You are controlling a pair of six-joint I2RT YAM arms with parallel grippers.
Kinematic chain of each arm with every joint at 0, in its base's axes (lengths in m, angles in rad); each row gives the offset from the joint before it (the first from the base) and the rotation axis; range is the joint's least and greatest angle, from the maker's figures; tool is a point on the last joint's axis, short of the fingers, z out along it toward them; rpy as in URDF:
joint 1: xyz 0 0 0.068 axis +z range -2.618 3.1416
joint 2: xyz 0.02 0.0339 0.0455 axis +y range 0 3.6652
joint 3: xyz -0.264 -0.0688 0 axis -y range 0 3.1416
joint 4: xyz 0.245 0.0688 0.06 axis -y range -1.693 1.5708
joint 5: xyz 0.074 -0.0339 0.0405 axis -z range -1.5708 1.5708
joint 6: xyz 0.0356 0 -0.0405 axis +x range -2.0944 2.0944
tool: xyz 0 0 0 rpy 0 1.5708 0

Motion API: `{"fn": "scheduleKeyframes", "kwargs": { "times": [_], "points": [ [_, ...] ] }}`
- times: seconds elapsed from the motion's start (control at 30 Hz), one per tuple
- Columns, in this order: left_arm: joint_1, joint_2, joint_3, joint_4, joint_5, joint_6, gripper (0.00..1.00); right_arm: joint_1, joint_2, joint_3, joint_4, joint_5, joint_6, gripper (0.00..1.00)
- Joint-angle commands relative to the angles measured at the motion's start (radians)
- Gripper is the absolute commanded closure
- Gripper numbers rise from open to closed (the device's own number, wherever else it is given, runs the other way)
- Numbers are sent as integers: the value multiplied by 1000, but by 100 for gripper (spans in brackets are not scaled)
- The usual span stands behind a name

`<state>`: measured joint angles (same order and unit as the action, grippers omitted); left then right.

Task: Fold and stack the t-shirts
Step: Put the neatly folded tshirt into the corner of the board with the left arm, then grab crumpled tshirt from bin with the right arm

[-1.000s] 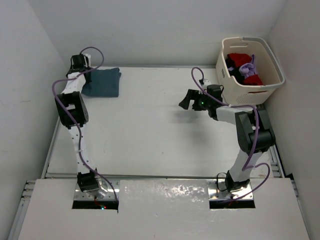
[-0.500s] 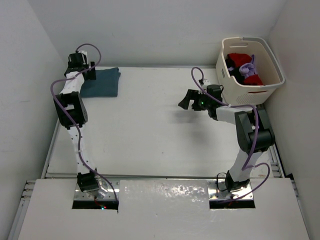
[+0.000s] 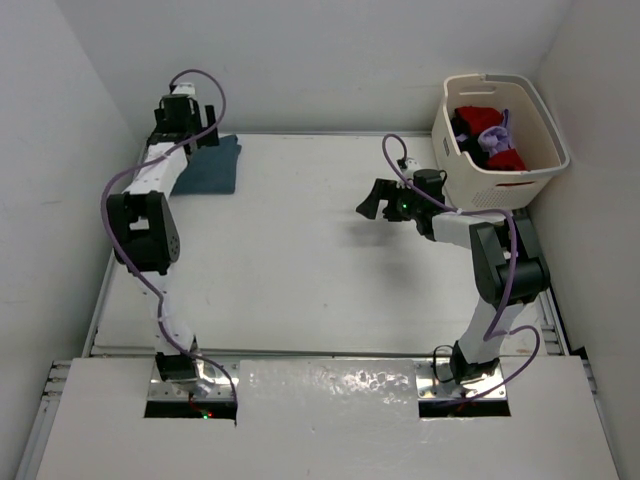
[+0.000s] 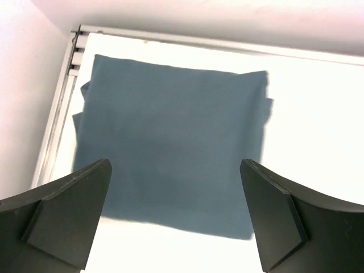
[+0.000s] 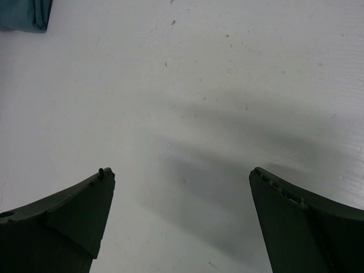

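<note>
table [image 3: 300,270]: one folded teal shirt [image 4: 170,114]
basket [image 3: 548,140]: three shirts [image 3: 493,137], red, black, lavender
left gripper [image 4: 174,166]: above teal shirt, jaws wide, empty
right gripper [image 5: 182,173]: low over mid-table, wide, empty

1. A cream plastic laundry basket [image 3: 495,78] stands at the far right corner of the tabletop, close to the right wall.
2. The tabletop [image 3: 300,250] is white and matte; in the right wrist view it carries a few small dark specks [image 5: 173,23] and a soft grey shadow [image 5: 227,170].
3. A metal rail [image 3: 100,290] runs along the tabletop's left edge.
4. Plain white walls [image 3: 300,60] close in the far, left and right sides.
5. A pale board [image 3: 330,440] lies along the near edge, with a glossy patch [image 3: 330,385].
</note>
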<state>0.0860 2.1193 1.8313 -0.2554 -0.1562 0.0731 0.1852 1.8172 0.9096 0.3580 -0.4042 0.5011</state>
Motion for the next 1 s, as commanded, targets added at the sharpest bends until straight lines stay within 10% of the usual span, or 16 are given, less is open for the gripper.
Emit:
{"fn": "scheduleKeyframes", "kwargs": {
  "times": [0.0, 0.1, 0.5, 0.97],
  "points": [
    [-84, -128, -63, 105, -118, -64, 3, -4, -44, 40, 21, 1, -9, 1],
    [-198, -182, -49, 70, -368, -103, 1, -3, -45, 54, -4, 45, -22, 1],
    [-396, -620, -883, 531, -94, -410, 0, -3, -133, 54, -163, 252, -136, 1],
    [-439, -699, -1020, 542, -125, -438, 0, -9, -145, 381, -459, 624, -276, 1]
  ]
}}
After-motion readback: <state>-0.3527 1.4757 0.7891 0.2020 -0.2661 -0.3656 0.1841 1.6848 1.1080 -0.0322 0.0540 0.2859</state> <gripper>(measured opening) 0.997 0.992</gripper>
